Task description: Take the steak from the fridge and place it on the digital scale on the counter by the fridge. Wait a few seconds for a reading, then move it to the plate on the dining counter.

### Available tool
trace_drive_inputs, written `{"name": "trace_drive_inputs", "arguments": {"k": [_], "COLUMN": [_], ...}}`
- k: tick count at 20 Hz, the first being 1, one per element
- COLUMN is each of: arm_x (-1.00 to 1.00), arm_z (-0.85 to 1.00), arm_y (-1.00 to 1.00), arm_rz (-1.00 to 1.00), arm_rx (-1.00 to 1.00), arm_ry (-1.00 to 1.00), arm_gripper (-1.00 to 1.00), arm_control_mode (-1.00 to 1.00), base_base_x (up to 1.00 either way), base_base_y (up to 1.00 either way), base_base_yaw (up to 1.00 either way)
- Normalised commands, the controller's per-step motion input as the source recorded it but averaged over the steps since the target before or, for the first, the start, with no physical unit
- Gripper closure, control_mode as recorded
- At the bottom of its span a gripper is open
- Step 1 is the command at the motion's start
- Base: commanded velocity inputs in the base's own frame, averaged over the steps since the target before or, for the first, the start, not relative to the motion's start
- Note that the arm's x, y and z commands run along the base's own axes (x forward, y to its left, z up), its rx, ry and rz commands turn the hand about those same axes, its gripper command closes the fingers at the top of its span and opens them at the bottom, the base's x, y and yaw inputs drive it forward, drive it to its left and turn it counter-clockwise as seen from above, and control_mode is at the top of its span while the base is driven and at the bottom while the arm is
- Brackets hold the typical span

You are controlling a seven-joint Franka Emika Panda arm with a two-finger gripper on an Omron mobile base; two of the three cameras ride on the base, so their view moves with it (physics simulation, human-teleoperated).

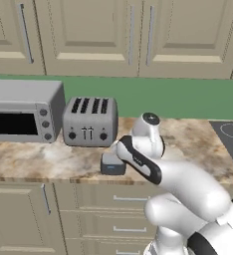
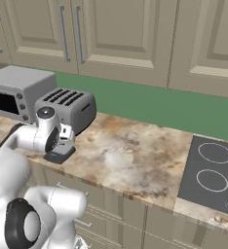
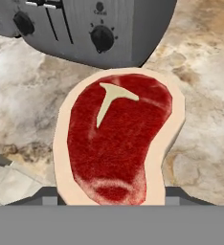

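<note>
The steak (image 3: 116,139), a red slab with a pale tan rim, hangs close in the hand view with my gripper (image 3: 111,198) shut on its lower end; a dark fingertip (image 3: 43,198) shows on either side. It hovers over the marbled counter (image 3: 205,119) just in front of the toaster. In the right base view my gripper (image 2: 66,137) sits right above the digital scale (image 2: 60,154), a low dark grey box near the counter's front edge. That scale (image 1: 112,164) is partly hidden by my forearm in the left base view. A pale grey corner at the hand view's lower left is the tiled floor beyond the counter's edge.
A silver four-slot toaster (image 1: 90,121) stands right behind the scale, with a grey toaster oven (image 1: 24,110) to its left. A black cooktop (image 2: 211,175) lies at the right end of the counter. Cream wall cabinets (image 1: 113,35) hang above.
</note>
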Motion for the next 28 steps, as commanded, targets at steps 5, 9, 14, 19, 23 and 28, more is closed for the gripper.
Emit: {"name": "trace_drive_inputs", "arguments": {"k": [5, 9, 14, 19, 23, 28], "arm_x": [0.26, 0.18, 0.08, 0.13, 0.16, 0.17], "arm_z": [-0.32, -0.34, -0.34, -0.22, -0.12, -0.08], "arm_y": [0.16, 0.12, 0.13, 0.05, 0.00, 0.00], "arm_rz": [0.03, 0.02, 0.01, 0.00, 0.00, 0.00], "arm_rx": [0.00, -0.01, -0.01, -0.01, 0.00, 0.00], "arm_ry": [0.00, 0.00, 0.00, 0.00, 0.00, 0.00], "arm_gripper": [1.00, 1.00, 1.00, 1.00, 1.00, 1.00], "arm_control_mode": [-1.00, -1.00, -1.00, -1.00, -1.00, -1.00], "base_base_x": [0.00, 0.00, 0.00, 0.00, 0.00, 0.00], "base_base_y": [0.00, 0.00, 0.00, 0.00, 0.00, 0.00], "base_base_yaw": [0.00, 0.00, 0.00, 0.00, 0.00, 0.00]}}
